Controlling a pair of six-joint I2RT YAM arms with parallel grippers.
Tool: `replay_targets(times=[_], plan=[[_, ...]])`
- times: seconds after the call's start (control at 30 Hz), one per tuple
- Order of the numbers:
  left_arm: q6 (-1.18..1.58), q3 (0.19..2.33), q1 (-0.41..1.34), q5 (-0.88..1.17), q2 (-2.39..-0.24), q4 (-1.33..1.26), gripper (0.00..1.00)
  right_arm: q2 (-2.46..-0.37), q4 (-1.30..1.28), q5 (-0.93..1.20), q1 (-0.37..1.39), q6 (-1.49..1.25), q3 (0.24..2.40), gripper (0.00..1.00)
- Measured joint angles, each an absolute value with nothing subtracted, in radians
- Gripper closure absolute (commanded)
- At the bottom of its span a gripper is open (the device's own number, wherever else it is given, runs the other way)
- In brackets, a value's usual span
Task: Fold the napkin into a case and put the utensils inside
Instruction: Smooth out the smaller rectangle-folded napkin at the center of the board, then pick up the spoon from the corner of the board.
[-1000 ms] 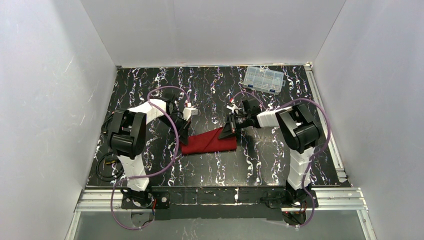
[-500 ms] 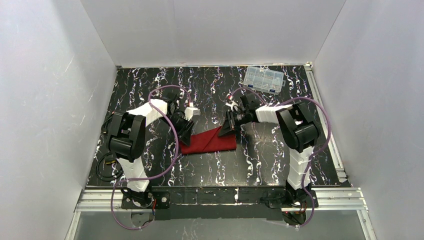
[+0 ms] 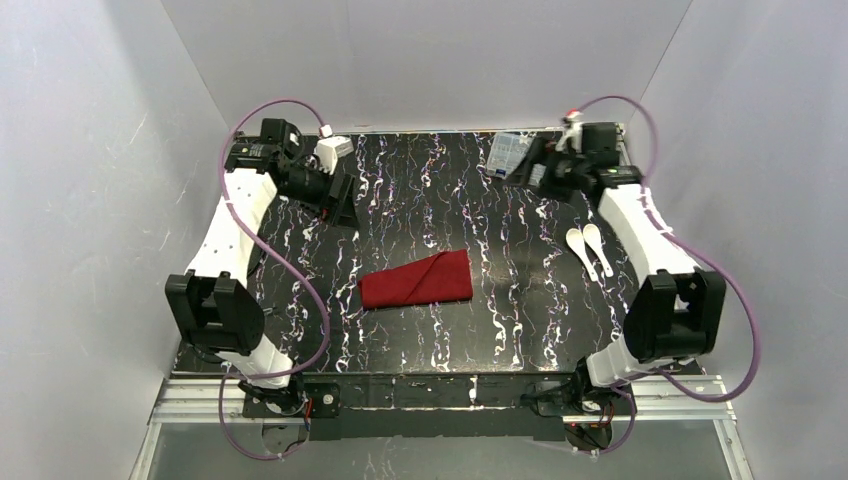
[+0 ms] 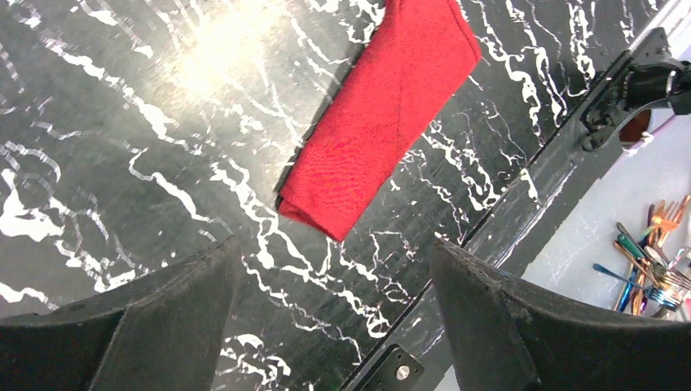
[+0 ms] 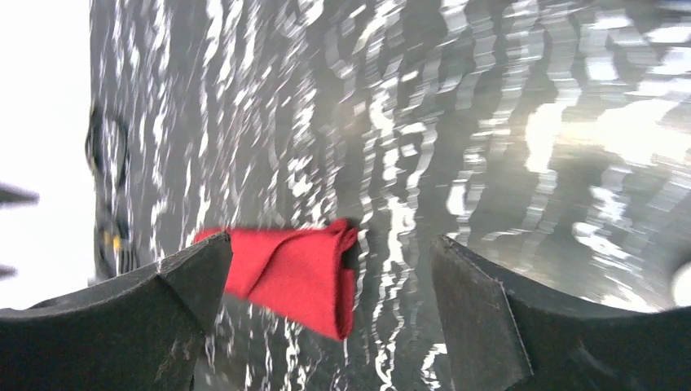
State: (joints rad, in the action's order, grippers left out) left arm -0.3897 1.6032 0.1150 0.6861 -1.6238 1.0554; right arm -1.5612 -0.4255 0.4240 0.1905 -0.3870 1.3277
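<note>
The deep red napkin (image 3: 418,280) lies folded into an oblong case at the table's middle, with nothing touching it. It also shows in the left wrist view as a layered red case (image 4: 383,106) and, blurred, in the right wrist view as the same case (image 5: 293,273). Two white utensils (image 3: 586,246) lie side by side on the right of the table. My left gripper (image 3: 340,203) hangs raised at the back left, open and empty (image 4: 334,244). Raised at the back right, my right gripper (image 3: 527,170) is also open and empty (image 5: 330,244).
A clear plastic compartment box (image 3: 508,150) sits at the back right, partly hidden by my right gripper. Black cables (image 3: 212,330) lie at the table's front left. Several coloured metal utensils (image 4: 652,261) lie off the table past its front rail (image 4: 521,187).
Both grippers let go of the red cloth, opened, and swung up and back to the far corners. The two white utensils now show on the right.
</note>
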Motion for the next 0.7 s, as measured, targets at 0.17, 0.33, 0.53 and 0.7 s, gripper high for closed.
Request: replay_targets(times=[0.17, 0.33, 0.53, 0.7], plan=[[-0.39, 1.606, 0.054, 0.633, -1.596, 1.096, 0.02, -1.568, -0.562, 0.199, 0.047, -0.419, 1.392, 0.01], [-0.377, 1.61, -0.065, 0.589, -1.596, 1.11, 0.01, -1.677, -0.72, -0.125, 0.067, -0.419, 1.448, 0.01], [-0.382, 1.612, -0.213, 0.585, -1.597, 1.144, 0.01, -1.68, -0.737, -0.307, 0.064, -0.412, 1.363, 0.15], [-0.393, 1.592, -0.214, 0.582, -1.589, 1.164, 0.01, -1.711, -0.723, -0.347, 0.058, -0.413, 1.323, 0.19]])
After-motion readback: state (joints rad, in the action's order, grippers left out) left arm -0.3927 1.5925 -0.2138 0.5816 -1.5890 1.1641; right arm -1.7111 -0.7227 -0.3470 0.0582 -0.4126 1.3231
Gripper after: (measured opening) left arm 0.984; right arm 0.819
